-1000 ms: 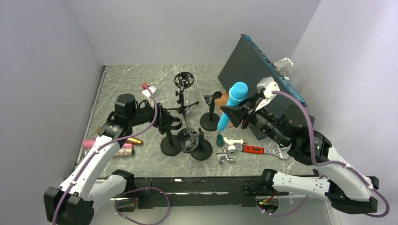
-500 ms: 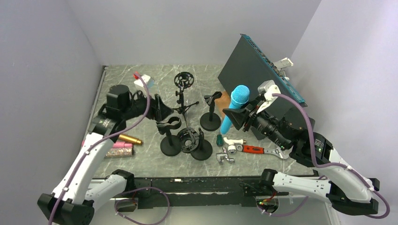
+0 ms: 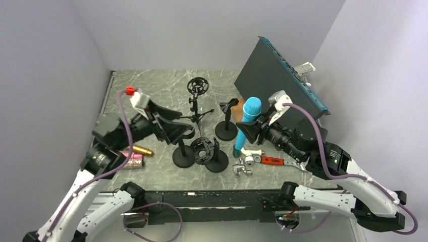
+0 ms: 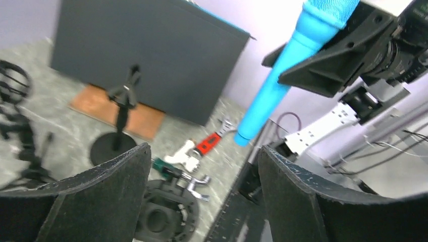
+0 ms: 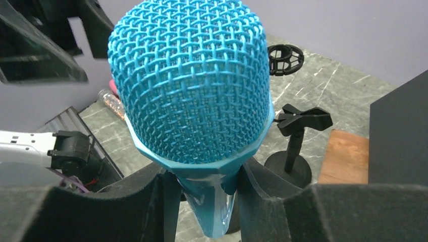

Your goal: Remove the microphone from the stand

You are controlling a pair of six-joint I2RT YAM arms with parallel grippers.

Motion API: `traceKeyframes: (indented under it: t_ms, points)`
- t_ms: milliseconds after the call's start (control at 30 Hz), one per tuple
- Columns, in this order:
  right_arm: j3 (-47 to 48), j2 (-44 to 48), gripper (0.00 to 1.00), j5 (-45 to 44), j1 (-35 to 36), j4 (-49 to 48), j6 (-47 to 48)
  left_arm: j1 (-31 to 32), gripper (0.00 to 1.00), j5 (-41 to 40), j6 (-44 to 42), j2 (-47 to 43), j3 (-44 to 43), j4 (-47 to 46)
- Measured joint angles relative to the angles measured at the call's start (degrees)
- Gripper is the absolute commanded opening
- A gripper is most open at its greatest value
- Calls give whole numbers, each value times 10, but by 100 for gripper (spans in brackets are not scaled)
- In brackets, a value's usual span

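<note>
Holding the blue microphone [image 3: 248, 123] in the right gripper [image 3: 252, 132], already off the stand [image 3: 183, 151]

Closed partway around the upper handle, mesh head up, long axis near upright with a slight lean, tail low over the table [image 3: 151, 96] just beside the small tools [image 3: 262, 159], contact there hard to judge. Sits to the right of the black stand and apart from it. On the other side, left gripper [image 3: 174, 126] spread wide with nothing between the fingers, just beside the stand's top, so nearer the stand than the microphone. Probably calls next for a set-down by the right arm alone, lowering along the handle's axis. No brand, label or writing legible on microphone, stand or dark panel [image 3: 272, 75]
</note>
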State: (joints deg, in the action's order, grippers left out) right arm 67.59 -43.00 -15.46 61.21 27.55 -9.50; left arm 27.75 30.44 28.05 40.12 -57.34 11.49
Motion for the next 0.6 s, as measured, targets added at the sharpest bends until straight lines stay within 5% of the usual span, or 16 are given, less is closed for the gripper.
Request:
traceKeyframes:
  t_ms: [167, 367, 600]
  points:
    - [-9, -2, 0, 17, 0, -1, -13, 175, 83, -88, 7, 36, 41, -37]
    - [-11, -8, 0, 57, 0, -9, -47, 389, 85, -224, -85, 153, -17, -58]
    - [-15, -7, 0, 110, 0, -17, -91, 452, 79, -357, -140, 246, -90, -60]
